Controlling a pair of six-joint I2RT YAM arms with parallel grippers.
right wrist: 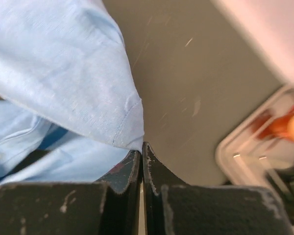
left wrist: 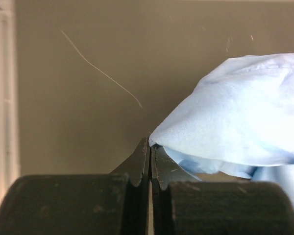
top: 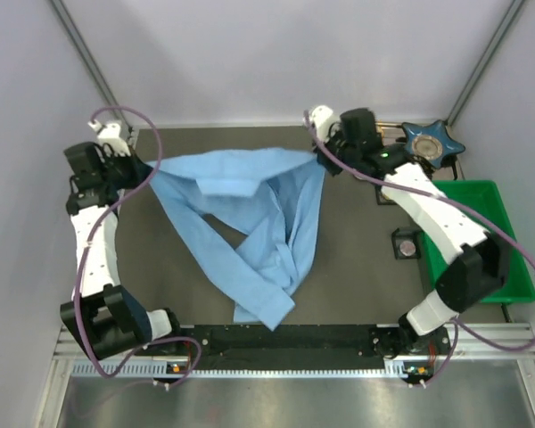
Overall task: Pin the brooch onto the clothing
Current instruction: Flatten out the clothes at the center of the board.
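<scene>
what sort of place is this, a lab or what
Most likely a robotics lab test cell: white walls and metal posts enclose a dark table with a shirt on it, two robot arms are bolted to a rail at its near edge, and a green bin sits at the side.

Open dark table (top: 357, 227) between the shirt (top: 241, 178) and the green bin (top: 481, 223) — broken only by two small square blocks (top: 407, 242) near the bin. Narrower bare strip left of the shirt, hemmed in by the left arm (top: 94, 241). Middle blocked by crossed sleeves (top: 276, 259). Far right corner crowded — blue star-shaped dish (top: 432, 143), clear tray (right wrist: 245, 147) just beside the right gripper (right wrist: 143, 144). Walls (top: 276, 53) close on three sides.
</scene>
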